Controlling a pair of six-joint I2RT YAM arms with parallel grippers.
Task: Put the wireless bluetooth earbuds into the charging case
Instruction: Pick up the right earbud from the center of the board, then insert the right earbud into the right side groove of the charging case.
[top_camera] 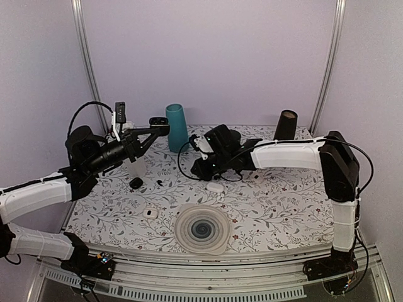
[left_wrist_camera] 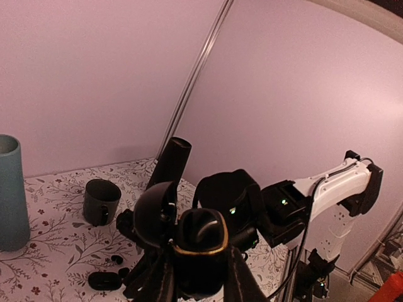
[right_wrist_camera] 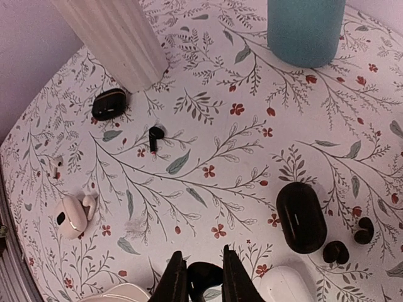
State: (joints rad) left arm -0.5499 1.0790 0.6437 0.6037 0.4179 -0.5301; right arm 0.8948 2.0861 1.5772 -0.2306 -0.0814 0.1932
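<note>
My left gripper [top_camera: 157, 128] is raised above the table's back left and is shut on an open black charging case [left_wrist_camera: 200, 242] with a gold rim, its lid [left_wrist_camera: 154, 217] swung to the left. My right gripper [right_wrist_camera: 204, 280] is shut on a glossy black earbud [right_wrist_camera: 203, 282], held low over the table near a white case [right_wrist_camera: 286, 286]. In the top view the right gripper [top_camera: 201, 167] is right of and below the left one. A closed black case [right_wrist_camera: 301, 217] and two loose black earbuds [right_wrist_camera: 335, 251] lie to its right. A black stemmed earbud [right_wrist_camera: 154, 135] lies farther off.
A teal cup [top_camera: 177, 128] and a dark cylinder [top_camera: 285, 124] stand at the back. A pale ribbed cup [right_wrist_camera: 119, 38] has a small black case [right_wrist_camera: 108, 104] beside it. A closed white case [right_wrist_camera: 69, 217] and a round ribbed mat [top_camera: 201, 229] lie near the front.
</note>
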